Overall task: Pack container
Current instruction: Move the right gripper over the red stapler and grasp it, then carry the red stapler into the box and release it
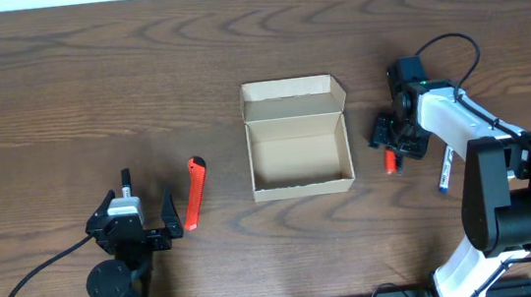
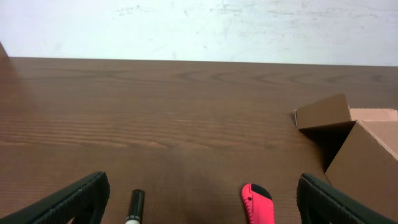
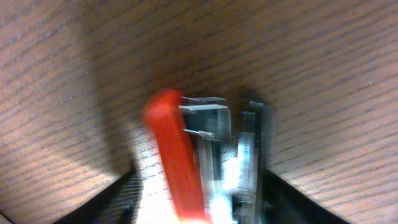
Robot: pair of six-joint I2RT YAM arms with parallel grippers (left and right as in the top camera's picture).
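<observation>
The container, a tan cardboard box (image 1: 252,160), stands open in the middle of the table with its flap lid folded back on the far side. Its corner shows in the left wrist view (image 2: 367,162). My right gripper (image 1: 395,137) (image 3: 202,202) is just right of the box, closing on a small red and metal tool (image 1: 390,161) (image 3: 177,155); that view is blurred. My left gripper (image 1: 139,213) (image 2: 202,208) is open and empty near the front left. A red utility knife (image 1: 194,191) (image 2: 258,204) and a black marker (image 1: 126,178) (image 2: 135,206) lie on the table ahead of its fingers.
A blue pen (image 1: 443,171) lies on the table to the right of my right gripper, beside the right arm. A pale wall stands behind the table's far edge.
</observation>
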